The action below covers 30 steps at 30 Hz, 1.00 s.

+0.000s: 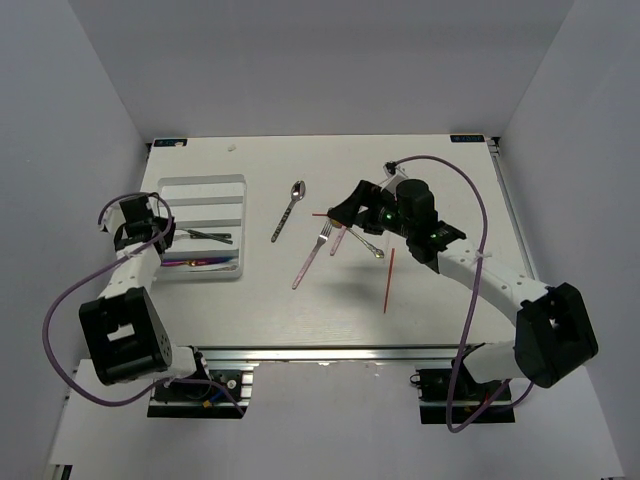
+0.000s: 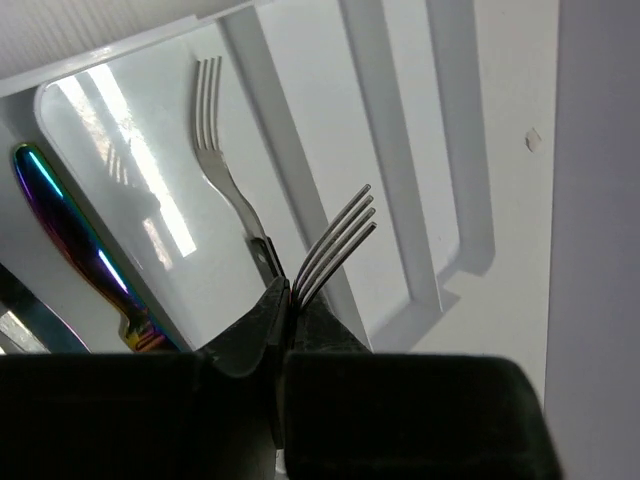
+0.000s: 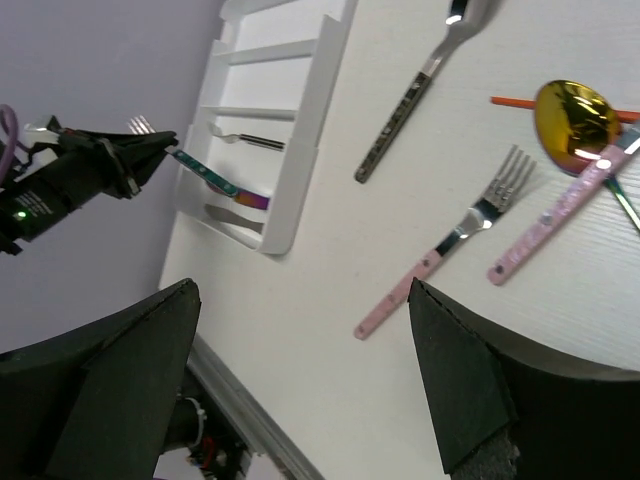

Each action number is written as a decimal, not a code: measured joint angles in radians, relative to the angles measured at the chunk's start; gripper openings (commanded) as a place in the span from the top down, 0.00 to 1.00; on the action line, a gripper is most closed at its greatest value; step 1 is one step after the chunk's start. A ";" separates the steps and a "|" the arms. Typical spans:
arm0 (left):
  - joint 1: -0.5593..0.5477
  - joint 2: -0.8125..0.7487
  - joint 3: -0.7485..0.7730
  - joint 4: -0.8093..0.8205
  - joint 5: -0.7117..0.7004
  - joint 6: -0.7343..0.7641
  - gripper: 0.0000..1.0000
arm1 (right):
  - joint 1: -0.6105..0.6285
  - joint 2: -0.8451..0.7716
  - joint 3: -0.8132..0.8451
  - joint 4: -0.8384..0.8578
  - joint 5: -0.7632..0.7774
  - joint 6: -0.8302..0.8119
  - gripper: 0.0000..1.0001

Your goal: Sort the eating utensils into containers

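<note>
Holding a silver fork point(image 2: 338, 238), the left gripper point(image 2: 285, 300) is pinched tight on it, tines poking out above the white tray point(image 2: 400, 150). Step looks like drop-off: next move is probably to lower it into the compartment where another fork point(image 2: 222, 165) lies, then let go. Right gripper point(image 3: 300, 290) gapes wide, holding nothing, over loose utensils on the desk point(image 1: 420, 300). Pink-handled fork point(image 3: 450, 245), near the gold-bowled spoon point(image 3: 573, 120), seems the likely next pick.
</note>
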 measured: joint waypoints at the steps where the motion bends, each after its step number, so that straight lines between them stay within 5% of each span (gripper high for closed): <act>1: 0.000 0.022 0.000 0.010 -0.011 -0.013 1.00 | 0.001 -0.002 0.000 -0.017 0.010 -0.016 0.11; 6: 0.003 0.121 0.004 0.057 -0.059 -0.057 0.99 | 0.001 0.007 0.000 -0.074 0.037 -0.061 0.11; 8: 0.010 0.147 0.003 0.071 -0.068 -0.069 0.83 | 0.001 0.018 0.000 -0.081 0.039 -0.072 0.11; 10: 0.020 0.165 0.003 0.085 -0.072 -0.077 0.55 | 0.001 0.033 0.000 -0.084 0.040 -0.079 0.11; 11: 0.023 0.169 0.003 0.091 -0.072 -0.084 0.32 | 0.001 0.042 0.000 -0.086 0.040 -0.084 0.11; 13: 0.027 0.169 0.003 0.105 -0.067 -0.088 0.20 | 0.005 0.062 0.008 -0.107 0.045 -0.097 0.11; 14: 0.029 0.167 0.003 0.114 -0.066 -0.092 0.03 | 0.011 0.077 0.022 -0.134 0.061 -0.101 0.11; 21: 0.030 0.105 0.050 0.083 -0.005 -0.047 0.02 | 0.179 0.313 0.320 -0.432 0.391 -0.084 0.11; 30: 0.026 -0.135 0.129 -0.032 0.126 0.231 0.02 | 0.371 0.547 0.563 -0.662 0.704 0.109 0.19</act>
